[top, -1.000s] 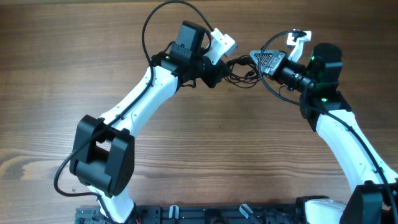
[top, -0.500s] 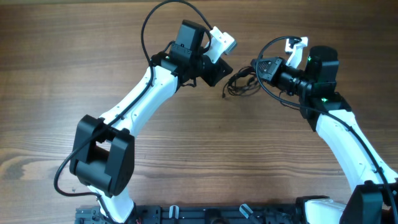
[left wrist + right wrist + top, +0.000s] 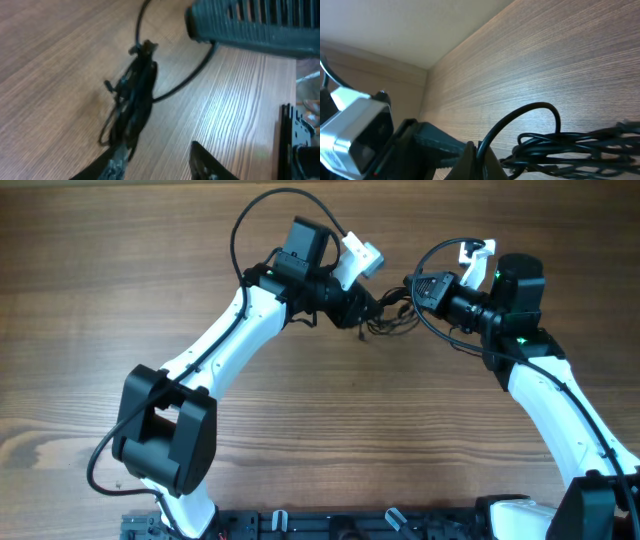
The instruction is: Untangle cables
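**Figure: overhead view with 2 wrist views.** I have both arms reaching to the far middle of the desk (image 3: 120, 270), where the 2 hands nearly meet. The cables (image 3: 392, 320) lie between the hands as 1 small dark tangle of thin black cords held up above the wood.

The right hand (image 3: 413, 286) sits at the tangle's far right side. It is closed and clamped on a cord that rises from the tangle in a loop, as my right wrist view shows.

The left hand (image 3: 362, 306) is at the tangle's left edge. In my left wrist view its 2 fingers (image 3: 114, 167) stand apart and grip nothing. The tangle's near end touches the finger on the left, and the other finger is over bare wood to the right.

From the tangle's far end, 1 cord curves up to the ribbed underside of the right hand. The plug ends are too blurred to count.
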### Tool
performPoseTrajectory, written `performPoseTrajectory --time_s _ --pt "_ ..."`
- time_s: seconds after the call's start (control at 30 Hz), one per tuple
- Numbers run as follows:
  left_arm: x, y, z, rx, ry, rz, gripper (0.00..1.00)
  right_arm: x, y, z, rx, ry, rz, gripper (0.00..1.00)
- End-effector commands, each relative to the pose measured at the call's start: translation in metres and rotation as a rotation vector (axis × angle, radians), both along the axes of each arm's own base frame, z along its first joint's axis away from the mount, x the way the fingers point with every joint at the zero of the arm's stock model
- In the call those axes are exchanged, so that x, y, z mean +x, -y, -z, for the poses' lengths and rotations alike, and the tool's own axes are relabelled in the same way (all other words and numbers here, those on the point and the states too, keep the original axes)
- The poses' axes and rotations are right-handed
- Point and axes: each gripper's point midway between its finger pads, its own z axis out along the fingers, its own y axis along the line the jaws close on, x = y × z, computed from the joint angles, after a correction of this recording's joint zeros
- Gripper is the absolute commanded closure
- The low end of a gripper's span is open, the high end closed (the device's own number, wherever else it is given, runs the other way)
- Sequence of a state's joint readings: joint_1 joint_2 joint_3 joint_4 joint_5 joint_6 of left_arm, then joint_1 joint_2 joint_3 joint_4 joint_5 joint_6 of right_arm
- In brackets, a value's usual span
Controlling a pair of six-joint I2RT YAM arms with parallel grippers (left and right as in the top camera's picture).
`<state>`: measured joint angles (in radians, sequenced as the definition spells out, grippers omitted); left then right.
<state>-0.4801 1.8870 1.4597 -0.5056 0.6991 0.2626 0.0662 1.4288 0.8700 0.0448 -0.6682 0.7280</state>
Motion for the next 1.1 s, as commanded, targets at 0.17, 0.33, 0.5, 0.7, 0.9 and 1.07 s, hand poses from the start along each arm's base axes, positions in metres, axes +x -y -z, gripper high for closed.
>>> performPoseTrajectory --time_s 0.17,0.33,0.5,0.7,0.9,1.07 --pt "0.013 -0.005 0.012 0.1 0.101 -0.012 0.35 -0.001 0.0 -0.017 -0.003 0.066 -0.014 0.95" --pt "0.017 -0.007 0.019 0.124 0.11 -0.021 0.38 -0.003 -0.002 -0.021 0.003 0.073 -0.024 0.95" --pt "0.009 0.0 0.031 0.089 0.048 0.022 0.43 -0.004 -0.002 -0.024 0.004 0.083 -0.023 0.95" --pt "0.009 0.001 0.036 0.091 0.041 0.024 0.67 -0.004 -0.002 -0.024 0.003 0.082 -0.024 0.95" --pt "0.012 0.002 0.034 0.083 0.054 0.023 0.96 -0.004 -0.002 -0.023 0.002 0.08 -0.023 0.95" --pt "0.01 0.003 0.033 0.072 0.039 0.021 0.96 -0.004 0.001 -0.017 -0.016 0.062 -0.007 0.95"
